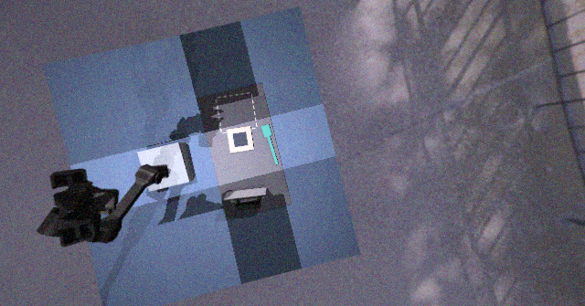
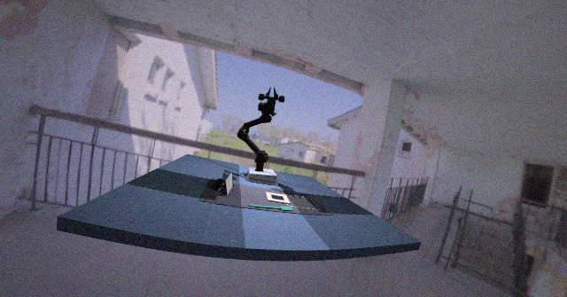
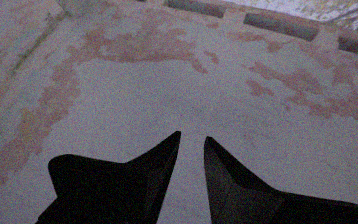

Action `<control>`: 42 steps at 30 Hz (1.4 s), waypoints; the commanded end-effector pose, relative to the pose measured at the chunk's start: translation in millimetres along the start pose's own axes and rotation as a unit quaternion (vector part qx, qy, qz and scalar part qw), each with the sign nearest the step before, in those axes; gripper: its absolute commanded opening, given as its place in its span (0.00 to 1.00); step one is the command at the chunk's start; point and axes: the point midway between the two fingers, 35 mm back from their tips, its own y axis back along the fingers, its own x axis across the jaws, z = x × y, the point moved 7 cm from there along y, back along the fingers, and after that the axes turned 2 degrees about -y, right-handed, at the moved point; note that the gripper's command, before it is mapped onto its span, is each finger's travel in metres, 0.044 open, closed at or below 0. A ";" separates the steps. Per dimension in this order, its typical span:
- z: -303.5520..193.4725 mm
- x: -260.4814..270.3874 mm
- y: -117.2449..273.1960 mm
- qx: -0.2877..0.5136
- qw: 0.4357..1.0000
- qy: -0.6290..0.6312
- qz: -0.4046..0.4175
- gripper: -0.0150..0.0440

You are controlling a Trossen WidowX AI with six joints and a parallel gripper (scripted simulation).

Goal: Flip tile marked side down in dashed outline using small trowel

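The tile (image 1: pixel 239 139) (image 2: pixel 277 197), a pale square border around a dark square, lies flat on the grey mat (image 1: pixel 249 166). It is just outside the dashed outline (image 1: pixel 254 110), beside its lower edge in the top view. The turquoise trowel (image 1: pixel 272 147) (image 2: pixel 275 207) lies flat near the mat's edge, apart from the tile, its blade toward the outline's side. My gripper (image 2: pixel 272 89) (image 3: pixel 192 138) is high above the robot base, pointing up, far from tile and trowel. Its fingers stand a little apart with nothing between them, so it is open and empty.
A pale panel (image 1: pixel 247 194) (image 2: pixel 229 184) stands upright with a dark support at the mat's other end. The white robot base (image 1: pixel 157 162) (image 2: pixel 262 175) sits beside the mat. Arm shadows fall on the blue chequered table (image 1: pixel 292 64). The wrist view shows only ceiling and wall.
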 end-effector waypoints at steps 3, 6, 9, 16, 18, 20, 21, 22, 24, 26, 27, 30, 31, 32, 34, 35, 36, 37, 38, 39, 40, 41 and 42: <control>17.4 -25.4 -8.5 -0.022 0.994 0.104 -0.031 0.42; 26.9 -35.0 -12.0 -0.035 0.987 0.151 -0.045 0.42; 37.4 -44.1 -15.9 -0.046 0.977 0.198 -0.058 0.42; 65.9 -61.8 -25.3 -0.076 0.945 0.304 -0.091 0.42; 73.3 -64.6 -28.1 -0.084 0.937 0.324 -0.097 0.42; 79.3 -65.9 -31.0 -0.091 0.933 0.335 -0.098 0.42; 82.3 -66.4 -32.5 -0.094 0.930 0.340 -0.099 0.42; 85.5 -67.0 -33.8 -0.098 0.927 0.347 -0.101 0.42; 92.4 -68.7 -36.1 -0.106 0.920 0.362 -0.107 0.42; 99.2 -70.7 -37.9 -0.115 0.911 0.379 -0.115 0.42; 102.6 -71.5 -38.7 -0.119 0.906 0.388 -0.119 0.42; 116.6 -73.5 -42.1 -0.136 0.888 0.419 -0.132 0.42; 121.8 -73.9 -43.2 -0.142 0.881 0.430 -0.137 0.42; 127.1 -74.2 -44.3 -0.149 0.873 0.441 -0.142 0.42; 137.7 -74.4 -46.4 -0.162 0.859 0.462 -0.152 0.42; 143.1 -74.2 -47.3 -0.169 0.851 0.472 -0.157 0.42; 148.5 -73.9 -48.2 -0.176 0.843 0.482 -0.162 0.42; 153.9 -73.5 -49.1 -0.183 0.835 0.492 -0.167 0.42; 159.6 -73.1 -49.8 -0.190 0.826 0.502 -0.173 0.42; 165.4 -72.6 -50.5 -0.197 0.816 0.512 -0.180 0.42; 171.2 -71.9 -51.1 -0.205 0.807 0.522 -0.186 0.42; 177.1 -71.0 -51.6 -0.212 0.797 0.532 -0.193 0.42; 183.0 -70.0 -52.1 -0.220 0.787 0.541 -0.199 0.42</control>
